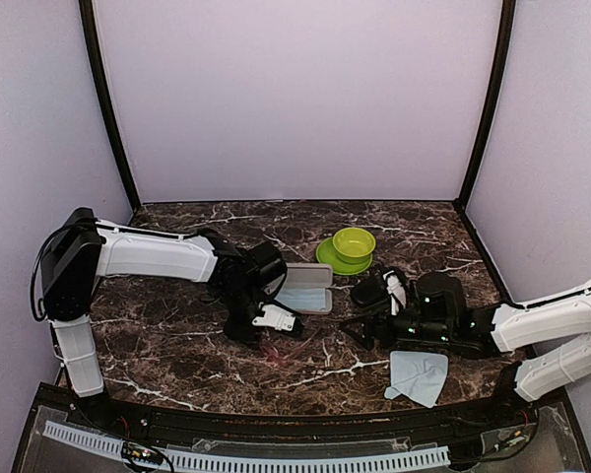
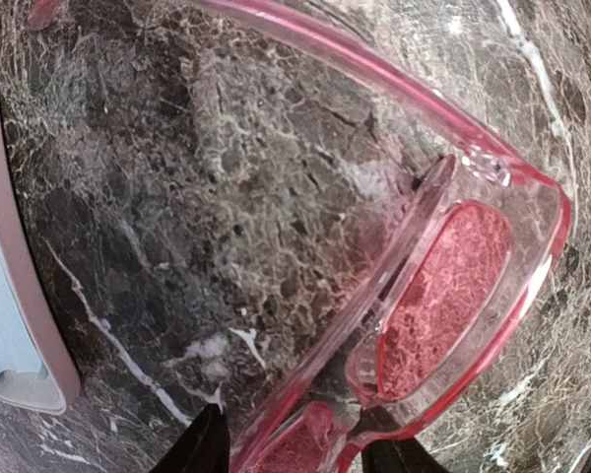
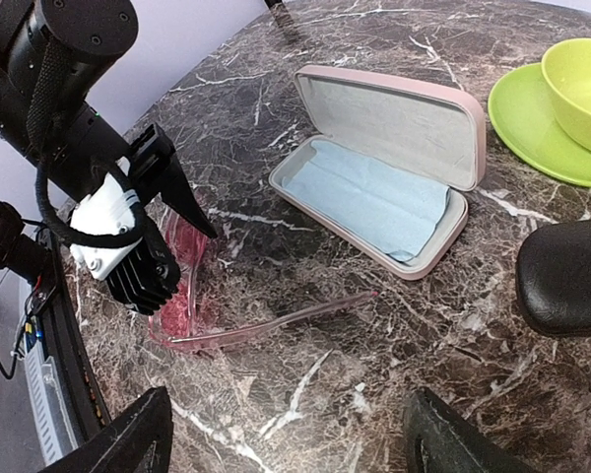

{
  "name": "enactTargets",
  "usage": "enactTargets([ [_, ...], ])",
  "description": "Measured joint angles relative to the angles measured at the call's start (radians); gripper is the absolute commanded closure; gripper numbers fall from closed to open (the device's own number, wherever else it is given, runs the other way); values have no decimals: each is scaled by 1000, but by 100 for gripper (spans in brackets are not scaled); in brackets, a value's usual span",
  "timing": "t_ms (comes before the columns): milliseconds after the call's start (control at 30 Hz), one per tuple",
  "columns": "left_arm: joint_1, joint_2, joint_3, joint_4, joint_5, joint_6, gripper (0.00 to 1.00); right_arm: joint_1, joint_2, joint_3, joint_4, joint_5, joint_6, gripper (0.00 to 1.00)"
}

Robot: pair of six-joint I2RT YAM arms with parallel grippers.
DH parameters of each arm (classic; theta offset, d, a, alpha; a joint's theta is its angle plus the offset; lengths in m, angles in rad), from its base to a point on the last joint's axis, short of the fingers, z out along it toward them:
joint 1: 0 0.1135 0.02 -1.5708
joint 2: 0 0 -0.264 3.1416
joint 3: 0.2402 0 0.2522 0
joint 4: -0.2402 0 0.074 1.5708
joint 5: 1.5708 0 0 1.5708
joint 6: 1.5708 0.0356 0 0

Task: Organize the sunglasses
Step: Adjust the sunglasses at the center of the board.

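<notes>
The red-pink sunglasses [image 2: 443,296] lie unfolded on the marble table, also seen in the right wrist view [image 3: 182,296] and from above [image 1: 276,351]. My left gripper [image 2: 295,455] is low over them, open, its two fingertips either side of the bridge; the left tip stands apart from the frame. It also shows from above [image 1: 264,328]. My right gripper [image 3: 291,443] is wide open and empty, to the right of the glasses [image 1: 360,330]. One temple arm [image 3: 305,310] points toward it. I cannot make out the black wire pair.
An open pink case [image 3: 443,118] with a blue cloth inside lies just behind the glasses [image 1: 320,276]. A black oval case [image 3: 566,276] sits to its right. A green bowl [image 1: 355,242] on a green plate stands at the back. A pale cloth [image 1: 419,376] lies front right.
</notes>
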Motion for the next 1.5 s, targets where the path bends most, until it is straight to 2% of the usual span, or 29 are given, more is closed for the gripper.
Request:
enactTargets([
  [333,-13,0,-5,21,3,-50,59,-1,20,1,-6,-13,27,19],
  [667,-65,-26,-48,104,-44,-129,57,-1,46,22,-31,-3,46,20],
  [1133,-179,-33,-87,280,-282,-396,59,-1,47,45,-90,28,64,20],
  [1367,-241,-95,-116,351,-414,-438,59,-1,69,97,-134,43,93,22],
  [1500,-264,-136,-135,380,-424,-439,54,-1,85,114,-146,53,108,22],
])
